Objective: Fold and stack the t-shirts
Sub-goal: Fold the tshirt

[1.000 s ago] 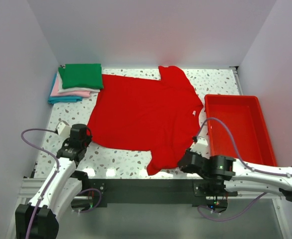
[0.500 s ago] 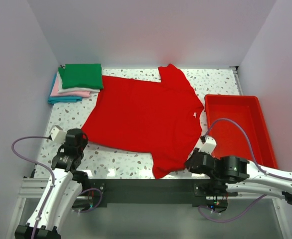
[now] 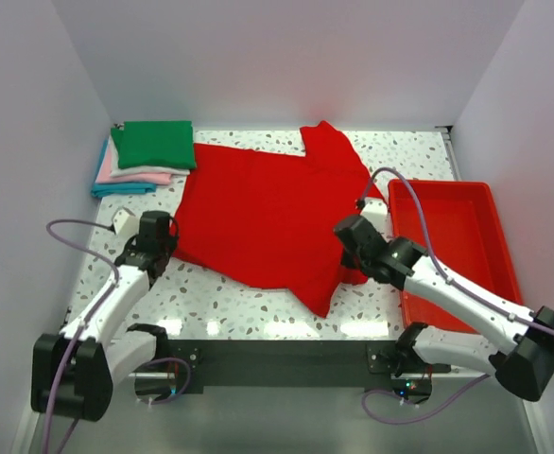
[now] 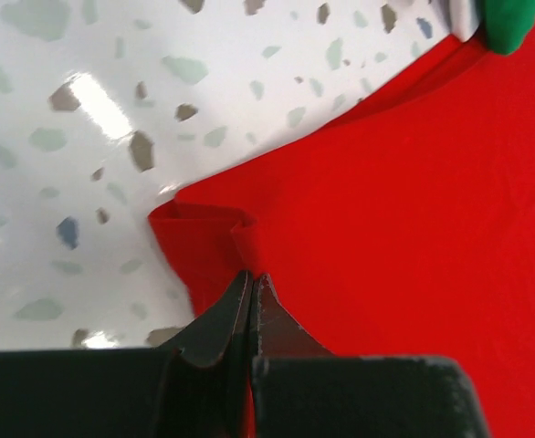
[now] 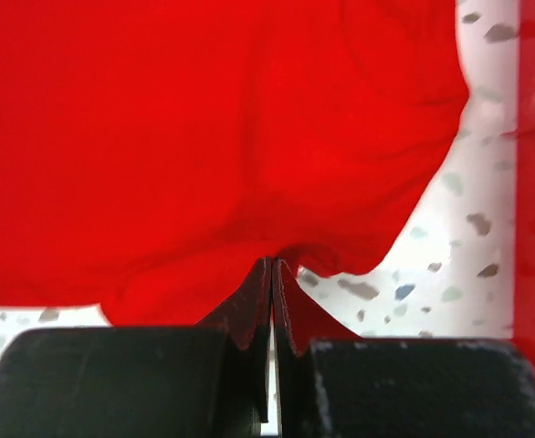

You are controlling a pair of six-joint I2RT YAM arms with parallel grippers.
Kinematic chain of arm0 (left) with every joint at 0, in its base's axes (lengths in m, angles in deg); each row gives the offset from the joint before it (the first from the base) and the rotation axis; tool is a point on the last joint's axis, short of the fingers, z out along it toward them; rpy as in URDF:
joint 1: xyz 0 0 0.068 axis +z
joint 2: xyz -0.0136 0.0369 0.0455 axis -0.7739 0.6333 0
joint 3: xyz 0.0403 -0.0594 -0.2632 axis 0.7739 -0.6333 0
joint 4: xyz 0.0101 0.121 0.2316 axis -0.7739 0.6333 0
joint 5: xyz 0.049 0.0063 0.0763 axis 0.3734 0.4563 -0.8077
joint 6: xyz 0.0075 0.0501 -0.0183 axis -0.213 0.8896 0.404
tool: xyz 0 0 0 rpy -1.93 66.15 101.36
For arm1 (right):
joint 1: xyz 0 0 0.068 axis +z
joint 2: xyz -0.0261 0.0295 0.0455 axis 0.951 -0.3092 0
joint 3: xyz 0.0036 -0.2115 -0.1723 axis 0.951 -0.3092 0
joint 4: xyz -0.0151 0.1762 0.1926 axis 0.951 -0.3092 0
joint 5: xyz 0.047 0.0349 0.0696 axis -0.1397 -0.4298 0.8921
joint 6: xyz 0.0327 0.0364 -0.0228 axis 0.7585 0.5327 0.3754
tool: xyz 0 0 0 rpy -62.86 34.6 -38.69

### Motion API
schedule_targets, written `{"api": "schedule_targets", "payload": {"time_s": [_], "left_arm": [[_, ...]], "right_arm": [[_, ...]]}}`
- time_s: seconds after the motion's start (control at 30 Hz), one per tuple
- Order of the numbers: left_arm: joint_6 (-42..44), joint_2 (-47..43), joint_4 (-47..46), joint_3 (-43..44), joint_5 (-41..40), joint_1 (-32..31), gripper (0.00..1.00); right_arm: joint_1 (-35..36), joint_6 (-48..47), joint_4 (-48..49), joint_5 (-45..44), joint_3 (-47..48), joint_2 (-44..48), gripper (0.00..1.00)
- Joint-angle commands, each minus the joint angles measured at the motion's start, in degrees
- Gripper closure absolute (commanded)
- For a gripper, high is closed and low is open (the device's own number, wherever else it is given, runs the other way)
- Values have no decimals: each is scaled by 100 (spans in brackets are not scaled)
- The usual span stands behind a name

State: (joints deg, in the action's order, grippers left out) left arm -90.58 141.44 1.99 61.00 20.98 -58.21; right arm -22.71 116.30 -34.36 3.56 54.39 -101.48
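Note:
The red t-shirt (image 3: 268, 213) lies partly spread on the speckled table. My left gripper (image 3: 160, 236) is shut on its near-left corner, where the cloth folds over (image 4: 208, 233). My right gripper (image 3: 348, 232) is shut on the shirt's right edge and holds it lifted, the cloth bunched at the fingertips (image 5: 286, 255). A sleeve (image 3: 329, 142) points to the back. A stack of folded t-shirts sits at the back left: green (image 3: 154, 144) on top, pink (image 3: 140, 175) under it, blue (image 3: 121, 189) at the bottom. The green one also shows in the left wrist view (image 4: 514, 23).
The rigid red plastic tray (image 3: 490, 203) stands at the right, close beside my right arm; its rim shows in the right wrist view (image 5: 534, 182). White walls close in the table at the back and both sides.
Both grippers moved away from the near edge toward the back, carrying the shirt's near hem with them. The right gripper moved furthest, up and inward; the shirt's near part now bunches.

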Motion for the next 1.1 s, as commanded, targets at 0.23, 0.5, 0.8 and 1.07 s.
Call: {"api": "schedule_targets", "payload": {"time_s": [0.23, 0.5, 0.8, 1.07], "left_arm": [[244, 1926, -1232, 1422, -149, 161, 100], [341, 2796, -1487, 2054, 0, 338, 100], [402, 3631, -1549, 2749, 159, 364, 100], [1035, 4334, -1978, 3346, 668, 452, 93]], "right_arm": [[-1691, -1415, 1239, 1197, 976, -1063, 100], [-2299, -1476, 1353, 1514, 1161, -1406, 100], [-2967, -1467, 1503, 1821, 1214, -1705, 100], [-3354, -1485, 1599, 2006, 1346, -2197, 100]]}}
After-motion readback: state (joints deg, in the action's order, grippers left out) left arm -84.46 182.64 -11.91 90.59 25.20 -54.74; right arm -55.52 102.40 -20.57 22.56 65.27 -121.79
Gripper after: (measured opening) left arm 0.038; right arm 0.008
